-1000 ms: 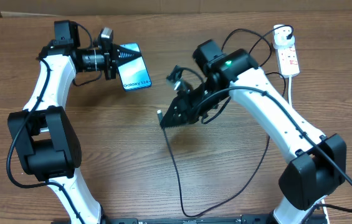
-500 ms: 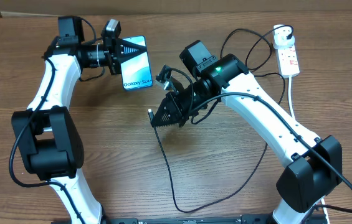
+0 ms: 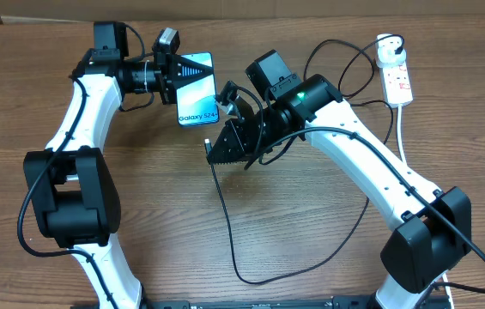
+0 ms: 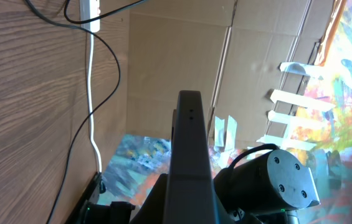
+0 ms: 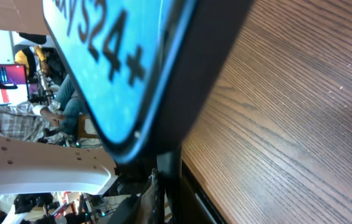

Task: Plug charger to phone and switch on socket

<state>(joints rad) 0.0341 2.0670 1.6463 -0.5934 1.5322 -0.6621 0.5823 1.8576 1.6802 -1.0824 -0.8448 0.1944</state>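
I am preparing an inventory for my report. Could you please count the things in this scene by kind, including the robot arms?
phone: 1
charger cable: 1
power strip: 1
robot arms, left arm and right arm: 2
Total: 5

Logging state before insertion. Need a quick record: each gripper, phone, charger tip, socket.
left gripper: shut on phone, screen facing up
right gripper: shut on charger near its tip
tip to phone: just below the phone's lower edge, apart, not plugged in
cable: trails from the tip in a loop across the table, back toward the socket
socket: far right, no gripper near it; switch state too small to tell
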